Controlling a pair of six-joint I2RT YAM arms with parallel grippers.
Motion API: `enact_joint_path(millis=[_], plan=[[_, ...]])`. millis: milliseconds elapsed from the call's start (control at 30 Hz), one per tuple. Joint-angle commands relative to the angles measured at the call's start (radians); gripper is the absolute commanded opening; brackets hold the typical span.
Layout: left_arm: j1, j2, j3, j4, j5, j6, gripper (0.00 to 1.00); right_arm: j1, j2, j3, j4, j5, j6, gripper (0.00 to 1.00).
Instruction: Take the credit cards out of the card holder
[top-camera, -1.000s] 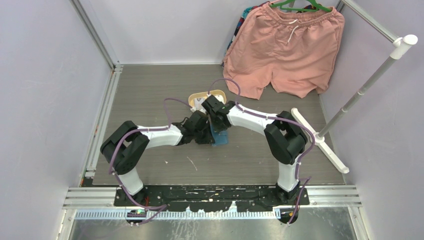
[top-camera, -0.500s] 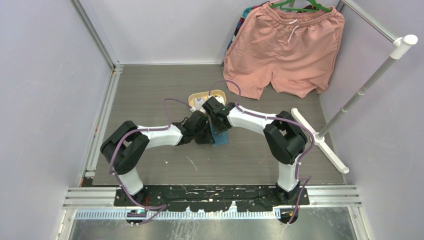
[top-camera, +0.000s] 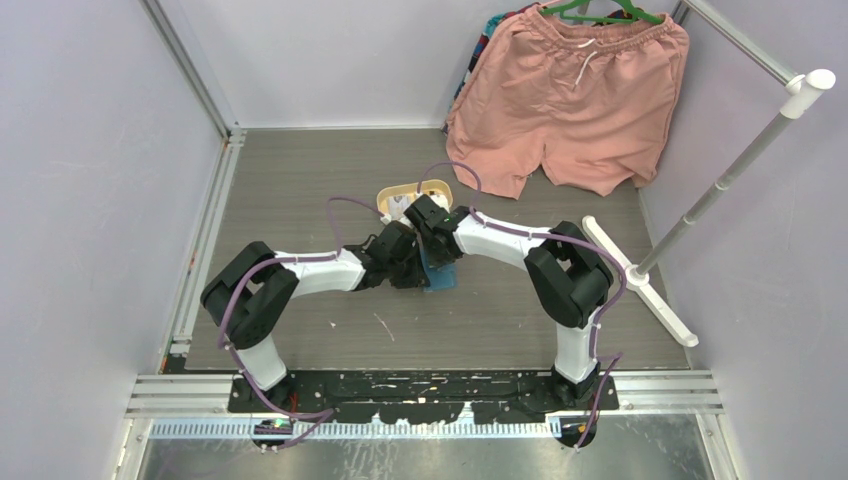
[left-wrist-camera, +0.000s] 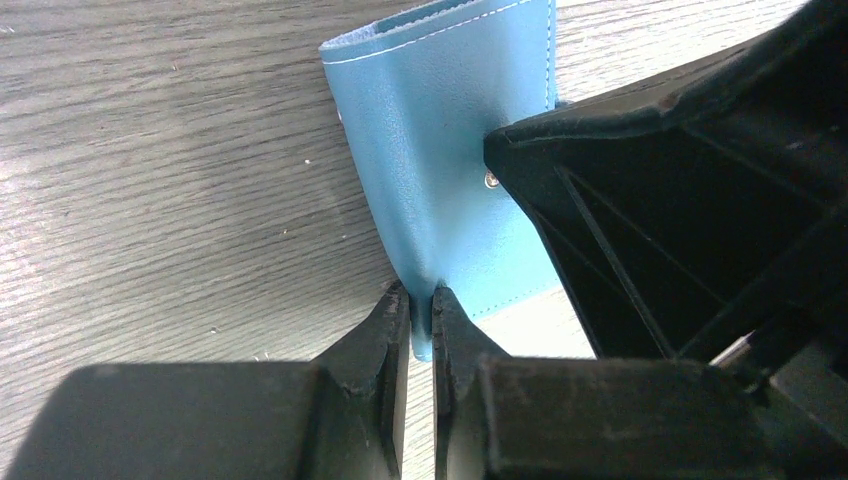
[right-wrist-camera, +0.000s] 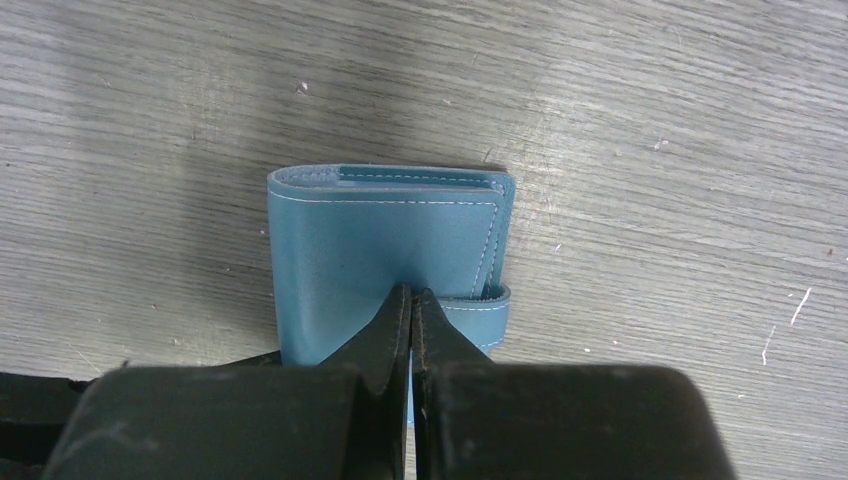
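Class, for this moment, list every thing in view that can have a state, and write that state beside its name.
card holder, folded shut
credit cards, none in sight
left fingers, shut on the card holder's edge
right fingers, shut, tips against the card holder's cover
shorts, hanging up

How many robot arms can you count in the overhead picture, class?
2. The left arm reaches in from the left and the right arm from the right; they meet over the blue card holder near the centre. No others seem hidden.
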Motion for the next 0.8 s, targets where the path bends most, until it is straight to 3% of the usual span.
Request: enact_joint_path(millis=[0,533,767], plan=[[-0.016,0.062,-0.025,-0.109,-0.006,0.054,0.0,0.014,0.044,-0.003,0.048,-0.047,0.024,0.01],[-0.015,0.064,-0.032,-0.101,-0.004,0.053,0.0,0.027,0.068,-0.003,0.077,-0.098,0.094,0.01],[-0.013,0.04,-0.056,-0.083,-0.029,0.042,0.0,0.028,0.086,-0.063,0.167,-0.178,0.181,0.01]])
